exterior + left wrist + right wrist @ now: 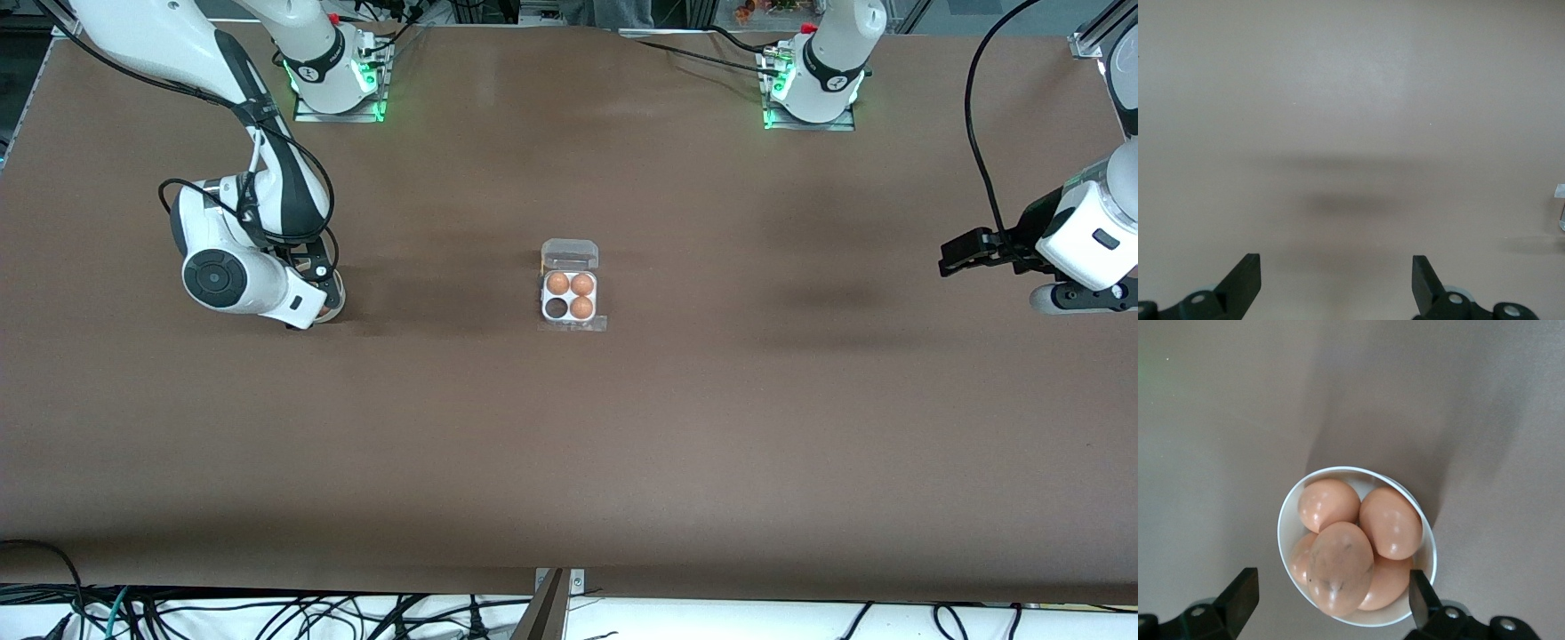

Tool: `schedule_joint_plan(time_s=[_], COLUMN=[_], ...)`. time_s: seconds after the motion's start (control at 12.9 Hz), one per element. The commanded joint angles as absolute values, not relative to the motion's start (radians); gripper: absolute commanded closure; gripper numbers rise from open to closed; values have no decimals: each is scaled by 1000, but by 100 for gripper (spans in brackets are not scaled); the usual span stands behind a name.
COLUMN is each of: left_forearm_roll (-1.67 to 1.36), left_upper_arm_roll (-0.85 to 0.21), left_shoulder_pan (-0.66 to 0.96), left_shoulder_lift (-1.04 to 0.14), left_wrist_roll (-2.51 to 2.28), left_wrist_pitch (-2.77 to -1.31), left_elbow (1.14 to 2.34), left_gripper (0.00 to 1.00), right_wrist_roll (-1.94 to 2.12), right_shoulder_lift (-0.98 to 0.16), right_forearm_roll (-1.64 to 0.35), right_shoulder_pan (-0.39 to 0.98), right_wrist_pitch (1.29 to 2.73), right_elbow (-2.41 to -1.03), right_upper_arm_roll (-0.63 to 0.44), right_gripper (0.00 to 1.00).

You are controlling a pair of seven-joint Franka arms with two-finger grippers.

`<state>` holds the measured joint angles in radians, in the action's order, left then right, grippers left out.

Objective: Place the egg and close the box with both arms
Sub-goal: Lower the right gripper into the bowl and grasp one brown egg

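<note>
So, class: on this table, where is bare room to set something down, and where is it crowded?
Bare brown table lies all round the box: between it and the right gripper, between it and the left gripper, and nearer the front camera. It is crowded at the bowl heaped with eggs, under the right gripper's open jaws. The box has one empty cell.

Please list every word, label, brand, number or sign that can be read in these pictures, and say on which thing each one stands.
No text can be read in any view.
Arm bases: each black band carries a small round white mark, too small to read.
Egg box, eggs, white bowl, table: no writing visible.
Left gripper and right gripper: no markings visible.
</note>
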<state>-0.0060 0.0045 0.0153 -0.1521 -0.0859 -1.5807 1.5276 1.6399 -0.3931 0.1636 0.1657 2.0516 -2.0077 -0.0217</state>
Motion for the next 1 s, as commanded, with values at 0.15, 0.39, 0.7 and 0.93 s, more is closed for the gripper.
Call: schedule_joint_plan(time_s=[0.15, 0.39, 0.7, 0.93], left_forearm_roll=[-6, -6, -8, -6], left_upper_arm_roll=[2, 2, 2, 2], left_shoulder_pan=[8, 9, 9, 9], left_shoulder_lift=[-163, -163, -163, -163], left_wrist_roll=[-72, -72, -72, -72], left_wrist_pitch=[-1574, -1574, -1574, -1574], left_elbow=[1500, 1500, 1500, 1500], left_gripper=[0, 0, 0, 0], right_wrist_roll=[1660, 1660, 1661, 1663], right_shoulder_lift=[-405, -422, -423, -423], right_forearm_roll=[183, 183, 183, 183], right_shoulder_pan=[164, 161, 164, 164], right_wrist_pitch=[2074, 2103, 2109, 2111], right_elbow=[-2011, -2011, -2011, -2010], right_upper_arm_roll=[-26, -26, -26, -26], right_gripper=[0, 12, 43, 58])
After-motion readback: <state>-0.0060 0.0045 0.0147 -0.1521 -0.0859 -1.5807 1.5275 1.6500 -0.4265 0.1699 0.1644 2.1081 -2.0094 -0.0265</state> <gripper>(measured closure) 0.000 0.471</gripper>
